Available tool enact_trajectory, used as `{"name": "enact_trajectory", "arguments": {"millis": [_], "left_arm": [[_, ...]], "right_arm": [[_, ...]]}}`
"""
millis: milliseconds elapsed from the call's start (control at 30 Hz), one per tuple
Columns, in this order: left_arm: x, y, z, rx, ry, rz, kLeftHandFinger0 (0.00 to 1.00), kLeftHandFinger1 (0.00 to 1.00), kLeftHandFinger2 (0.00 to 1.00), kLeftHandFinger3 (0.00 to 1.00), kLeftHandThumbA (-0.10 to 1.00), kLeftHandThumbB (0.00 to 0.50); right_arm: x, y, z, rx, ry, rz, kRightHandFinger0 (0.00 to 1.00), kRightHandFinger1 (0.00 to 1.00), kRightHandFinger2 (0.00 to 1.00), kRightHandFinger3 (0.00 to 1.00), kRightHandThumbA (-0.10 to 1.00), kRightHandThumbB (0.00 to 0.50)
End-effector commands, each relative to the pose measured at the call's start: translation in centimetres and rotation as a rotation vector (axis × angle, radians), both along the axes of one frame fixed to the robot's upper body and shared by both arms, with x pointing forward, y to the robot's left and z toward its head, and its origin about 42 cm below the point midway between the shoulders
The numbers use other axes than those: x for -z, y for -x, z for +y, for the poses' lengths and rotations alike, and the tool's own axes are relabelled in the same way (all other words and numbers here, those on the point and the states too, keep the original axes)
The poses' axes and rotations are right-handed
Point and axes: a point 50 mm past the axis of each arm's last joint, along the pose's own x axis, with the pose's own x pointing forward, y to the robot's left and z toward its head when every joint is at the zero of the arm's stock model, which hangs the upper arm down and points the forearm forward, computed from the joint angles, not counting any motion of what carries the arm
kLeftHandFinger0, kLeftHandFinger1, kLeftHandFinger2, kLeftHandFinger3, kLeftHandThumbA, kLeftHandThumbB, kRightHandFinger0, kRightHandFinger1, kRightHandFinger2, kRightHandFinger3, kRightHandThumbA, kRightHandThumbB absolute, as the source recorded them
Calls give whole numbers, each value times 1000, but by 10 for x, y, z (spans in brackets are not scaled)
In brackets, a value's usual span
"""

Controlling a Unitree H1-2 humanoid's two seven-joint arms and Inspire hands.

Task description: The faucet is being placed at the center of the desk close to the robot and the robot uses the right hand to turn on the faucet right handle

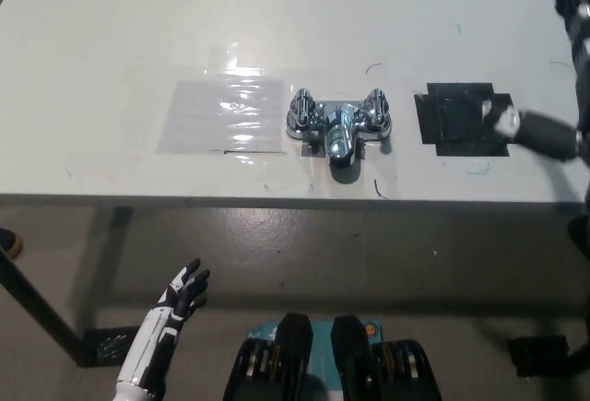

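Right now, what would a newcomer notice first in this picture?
The chrome faucet, at the middle of the white desk near its front edge. A black patch lies to its right and a clear plastic sheet to its left. The black right hand hangs open over the desk's right edge; the white left hand rests below the desk.

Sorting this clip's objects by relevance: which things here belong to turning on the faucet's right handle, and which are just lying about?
Job: chrome two-handled faucet; its right handle; black right hand, open, over the right edge of the white desk.
Lying about: clear plastic sheet; black square patch; white left hand, resting open below the desk edge.
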Motion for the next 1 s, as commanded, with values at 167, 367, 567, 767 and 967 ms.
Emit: {"name": "enact_trajectory", "arguments": {"millis": [167,367,567,767,967], "left_arm": [[-5,3,-2,12,9,-52,1000,1000,1000,1000,956,119],[-5,4,-2,14,13,-43,1000,1000,1000,1000,956,135],[-7,3,-1,15,12,-45,1000,1000,1000,1000,947,128],[-6,3,0,15,15,-58,1000,1000,1000,1000,938,126],[-8,2,1,14,4,-64,1000,1000,1000,1000,942,135]], "right_arm": [[-105,-106,37,-94,332,332,1000,1000,1000,1000,992,262],[-115,-147,65,-121,387,473,1000,1000,1000,1000,866,283],[-114,-172,99,-58,598,584,1000,1000,1000,1000,944,303],[-113,-186,128,-52,722,685,1000,1000,1000,1000,1000,285],[-114,-192,142,-54,719,717,1000,1000,1000,1000,969,301]]}}
